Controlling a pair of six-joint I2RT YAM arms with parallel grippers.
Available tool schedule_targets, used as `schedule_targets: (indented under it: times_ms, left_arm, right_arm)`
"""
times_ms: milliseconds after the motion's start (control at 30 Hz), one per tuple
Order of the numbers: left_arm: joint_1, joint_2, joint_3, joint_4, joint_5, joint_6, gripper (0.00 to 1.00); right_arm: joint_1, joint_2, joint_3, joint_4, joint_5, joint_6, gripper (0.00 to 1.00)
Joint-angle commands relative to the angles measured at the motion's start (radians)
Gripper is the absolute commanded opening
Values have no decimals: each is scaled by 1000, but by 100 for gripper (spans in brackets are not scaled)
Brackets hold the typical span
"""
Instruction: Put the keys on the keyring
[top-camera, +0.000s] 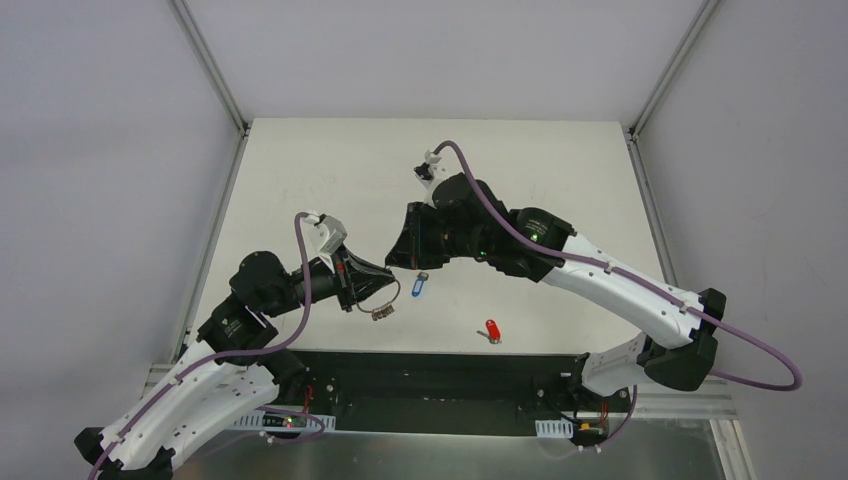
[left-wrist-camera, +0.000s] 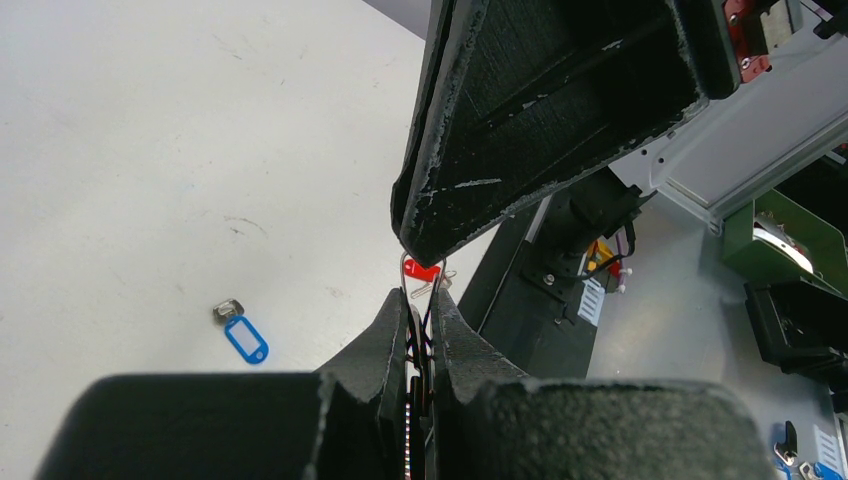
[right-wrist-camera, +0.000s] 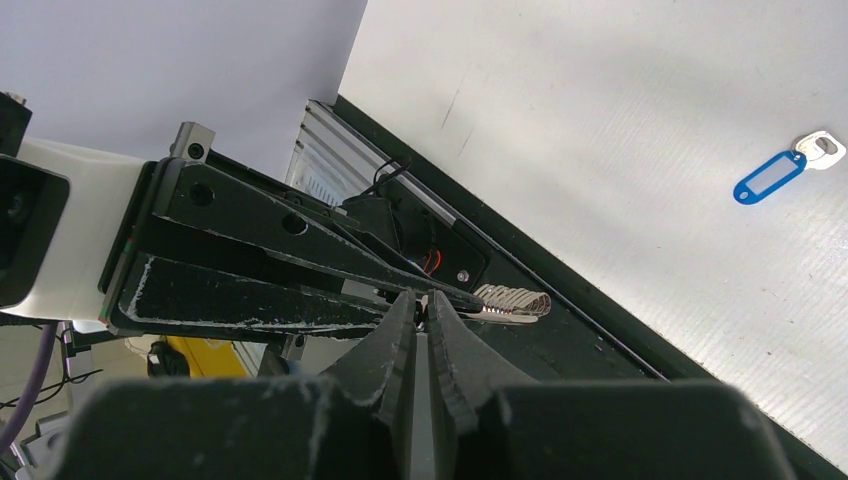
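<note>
No writing can be read anywhere. The blue-headed key has an oblong plastic tag with a paler label window, too small to read. It lies flat on the white counter, touching neither arm. In the top view it is just right of the 2 hands, where they meet.

The red-headed key lies flat too. It is nearer the counter's front edge, further right, and apart from the blue one and from both hands.

The keyring is off the counter. The left hand is clamped tight on its thin silver wire, and a short loop of that wire sticks out past the fingertips. Neither coloured key is on the ring. The fan of silver keys hangs from it just beyond the left hand's tip, over the dark strip at the front edge in the right wrist view.

The right hand points at the left hand tip to tip. Its fingers are drawn narrow, with only a slit between them. Its tips sit right at the ring's loop, but whether they pinch the wire cannot be told.

Only 1 container shows, a green bin beside the rig in the left wrist view. Something pale lies in it, but what it is cannot be made out.
</note>
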Motion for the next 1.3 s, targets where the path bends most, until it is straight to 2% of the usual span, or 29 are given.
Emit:
schedule_targets:
  times_ms: [0, 267, 367, 700, 867, 1267]
  left_arm:
    - [-7, -9, 10, 53, 2, 18, 0]
    - [-8, -5, 11, 54, 0, 18, 0]
    - [-8, -5, 10, 53, 3, 19, 0]
    - [-8, -16, 3, 51, -22, 21, 0]
    - [-8, -35, 15, 41, -26, 32, 11]
    - [-8, -107, 7, 46, -38, 115, 25]
  right_arm:
    - [7, 10, 44, -3, -55, 6, 10]
    - [9, 14, 44, -5, -69, 6, 11]
    - [9, 8, 40, -2, -56, 4, 0]
    - [21, -24, 22, 13, -31, -4, 0]
    - [34, -38, 28, -1, 10, -23, 0]
    - [42, -5, 161, -122, 110, -65, 0]
